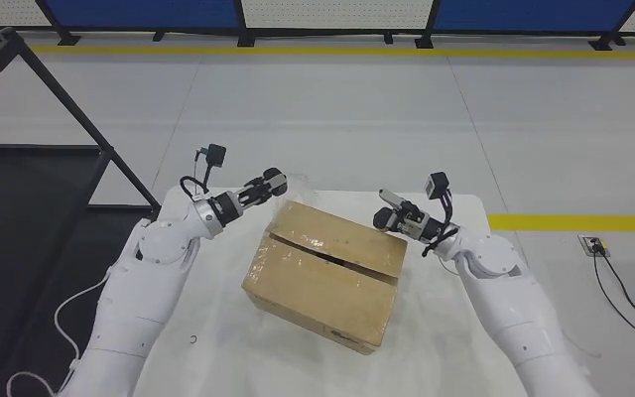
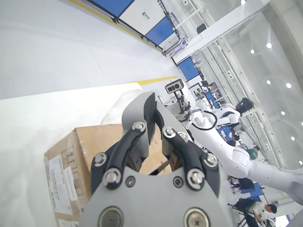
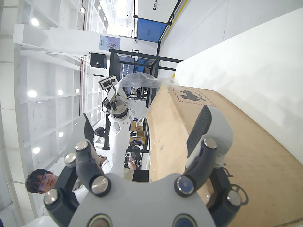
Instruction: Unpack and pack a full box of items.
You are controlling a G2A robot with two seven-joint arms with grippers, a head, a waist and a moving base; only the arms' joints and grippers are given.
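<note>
Big robot test hall, closer to a factory floor than an office.

The pale painted floor (image 1: 327, 109) carries yellow lines (image 1: 298, 50), and at 12 o'clock in the top view a row of blue and white screens (image 1: 139, 12) on black feet fences off the bay. A black metal frame (image 1: 69, 109) stands at 9 o'clock beside the white table (image 1: 228, 298), and a floor socket (image 1: 592, 245) with a cable lies at 3 o'clock. The left wrist view shows a high white roof with round lamps (image 2: 269, 45), heavy white beams (image 2: 227, 22), what looks like another white robot (image 2: 227, 115), and people (image 2: 267, 207) seated at desks. The right wrist view shows a high white gridded roof (image 3: 47, 72).
</note>
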